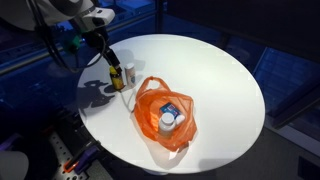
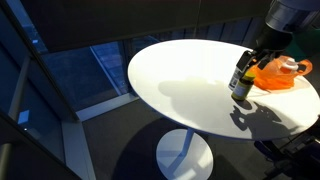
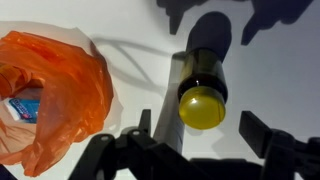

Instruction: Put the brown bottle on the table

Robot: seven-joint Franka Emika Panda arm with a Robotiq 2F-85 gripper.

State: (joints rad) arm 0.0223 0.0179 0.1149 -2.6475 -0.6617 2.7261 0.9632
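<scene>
The brown bottle (image 3: 202, 85), with its yellow cap, stands upright on the white round table (image 3: 120, 25). It also shows in both exterior views (image 1: 119, 79) (image 2: 240, 84). My gripper (image 3: 203, 128) is open, one jaw on each side of the cap with a visible gap on both sides. In both exterior views the gripper (image 1: 117, 70) (image 2: 246, 66) hangs right over the bottle, near the table's edge (image 1: 225, 80) (image 2: 180, 70).
An orange plastic bag (image 1: 165, 110) (image 2: 281, 73) (image 3: 55, 90) lies on the table close beside the bottle, with a white-capped white bottle (image 1: 167, 119) inside. The floor around the table is dark.
</scene>
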